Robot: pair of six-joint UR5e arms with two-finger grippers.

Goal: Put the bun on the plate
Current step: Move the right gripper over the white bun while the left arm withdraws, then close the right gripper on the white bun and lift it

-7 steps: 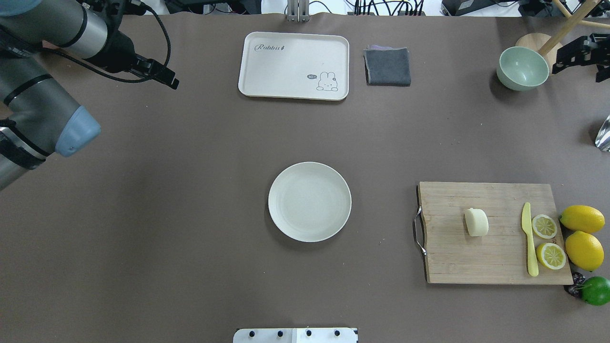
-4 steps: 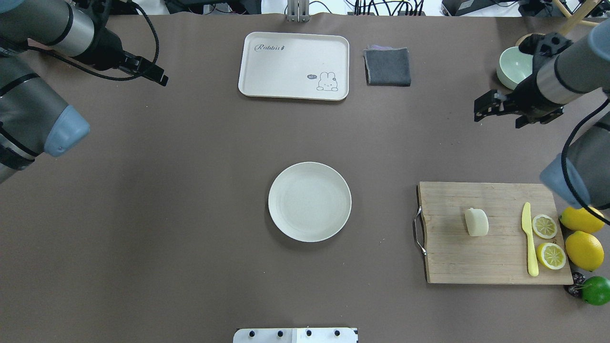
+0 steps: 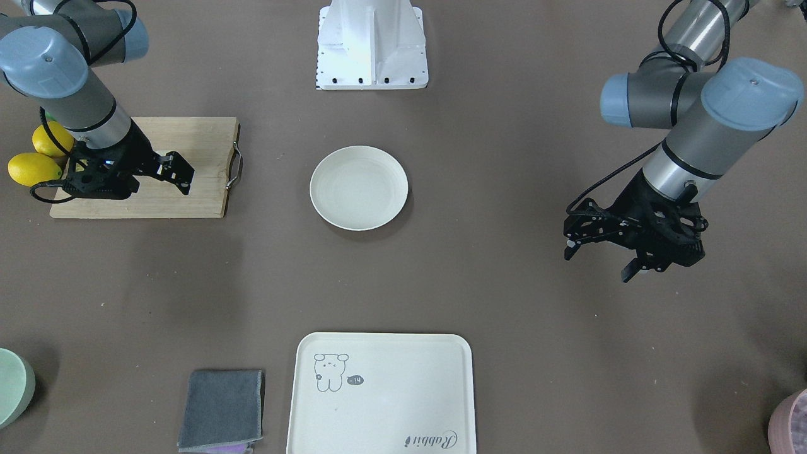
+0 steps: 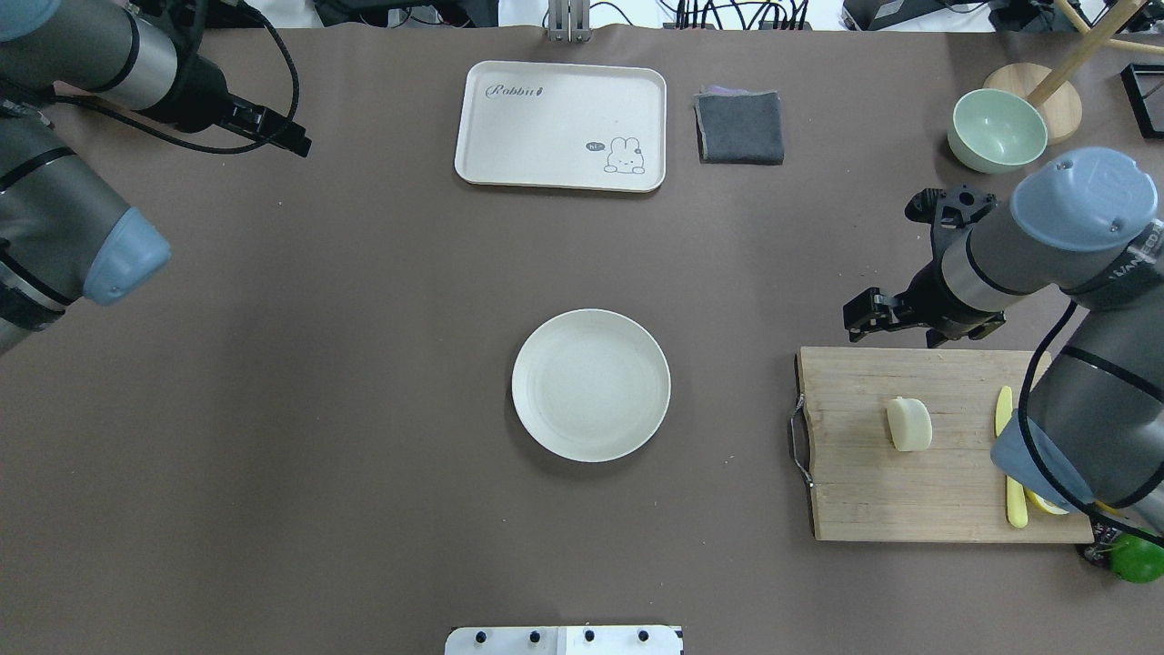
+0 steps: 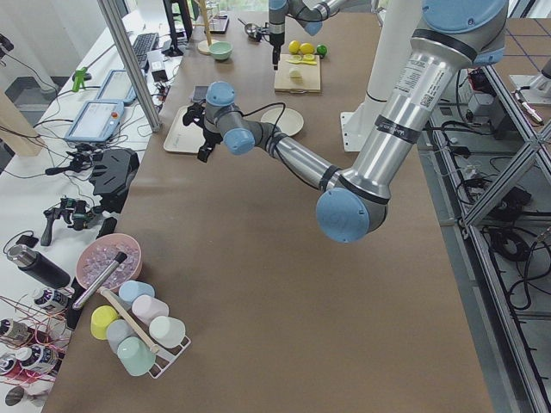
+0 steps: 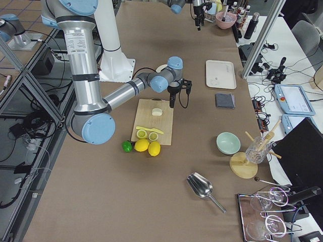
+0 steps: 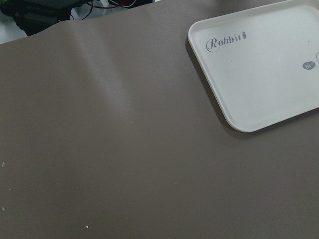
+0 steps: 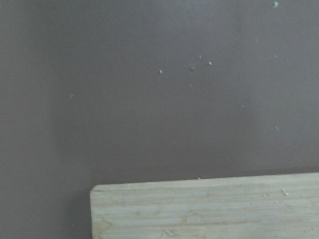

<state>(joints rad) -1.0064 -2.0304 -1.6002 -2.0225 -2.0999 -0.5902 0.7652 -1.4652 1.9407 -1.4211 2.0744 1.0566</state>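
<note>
Bun [image 4: 909, 424]: smooth pale lump, wooden board [image 4: 864, 491] | plate [image 4: 591, 386]: round, rimmed | left fingers [image 4: 286, 138], right fingers [image 4: 859, 311]: spread

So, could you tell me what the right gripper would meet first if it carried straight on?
The right gripper points roughly down: probably the cutting board, near its edge; depth unclear.

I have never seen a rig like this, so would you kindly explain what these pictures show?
Two robot arms stand at a brown table, filmed from above, from the front, from both ends and from each wrist. Both the left gripper and the right gripper are open and hold nothing. The right one hovers by the cutting board, where the bun and a yellow knife lie. The plate sits empty mid-table; a tray, grey cloth and green bowl lie along the far side.
</note>
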